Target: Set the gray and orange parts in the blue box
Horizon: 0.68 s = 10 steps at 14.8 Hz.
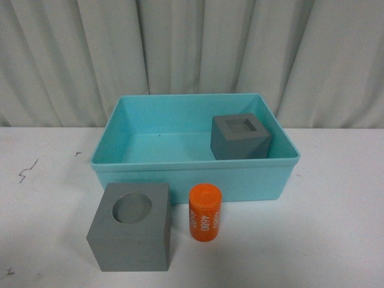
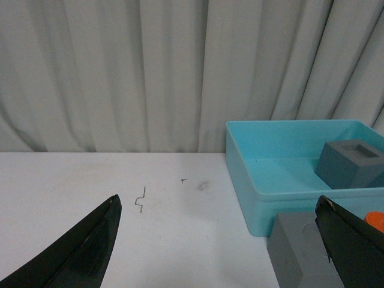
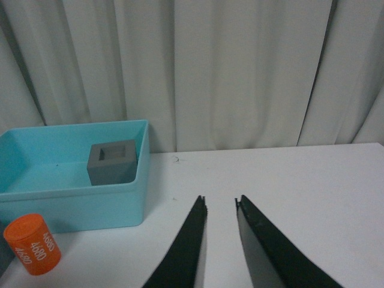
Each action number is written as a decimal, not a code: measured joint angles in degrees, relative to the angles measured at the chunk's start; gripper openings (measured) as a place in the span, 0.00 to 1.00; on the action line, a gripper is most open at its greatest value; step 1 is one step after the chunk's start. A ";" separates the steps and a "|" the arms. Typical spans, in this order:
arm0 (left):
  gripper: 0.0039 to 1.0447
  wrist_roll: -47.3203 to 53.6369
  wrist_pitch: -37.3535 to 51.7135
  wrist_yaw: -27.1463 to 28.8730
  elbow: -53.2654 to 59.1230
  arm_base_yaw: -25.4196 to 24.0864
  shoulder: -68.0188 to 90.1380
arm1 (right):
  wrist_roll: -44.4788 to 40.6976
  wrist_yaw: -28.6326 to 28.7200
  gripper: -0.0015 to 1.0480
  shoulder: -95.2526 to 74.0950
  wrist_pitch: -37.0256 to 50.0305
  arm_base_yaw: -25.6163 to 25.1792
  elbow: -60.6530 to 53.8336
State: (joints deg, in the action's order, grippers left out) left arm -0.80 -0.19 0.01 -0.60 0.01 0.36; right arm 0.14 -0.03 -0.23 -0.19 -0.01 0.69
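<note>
The blue box sits on the white table with a gray cube with a square recess inside at its right. In front of the box stand a gray cube with a round recess and the orange cylinder marked 4680. Neither arm shows in the front view. My left gripper is open over bare table, left of the box, with the near gray cube beside one finger. My right gripper is slightly open and empty, to the right of the box and the orange cylinder.
A pale curtain hangs behind the table. Small dark marks dot the white tabletop to the left of the box.
</note>
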 joint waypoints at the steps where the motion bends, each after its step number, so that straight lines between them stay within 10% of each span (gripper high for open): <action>1: 0.94 0.00 0.00 0.00 0.00 0.00 0.00 | 0.00 0.00 0.37 0.00 -0.02 0.00 0.00; 4: 0.94 -0.31 -3.45 0.09 -0.90 0.28 0.70 | 0.00 0.00 0.77 0.00 -0.02 0.00 0.00; 5: 0.94 -4.35 -18.29 1.99 -9.60 5.40 13.49 | -0.02 0.00 0.93 0.00 -0.02 0.00 0.00; 10: 0.94 -9.68 5.53 -3.76 -27.15 11.56 54.21 | 0.00 0.00 0.94 0.00 -0.02 0.00 0.00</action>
State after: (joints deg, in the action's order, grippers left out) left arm -10.48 5.34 -3.75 -27.75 11.57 54.57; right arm 0.14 -0.03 -0.23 -0.21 -0.01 0.69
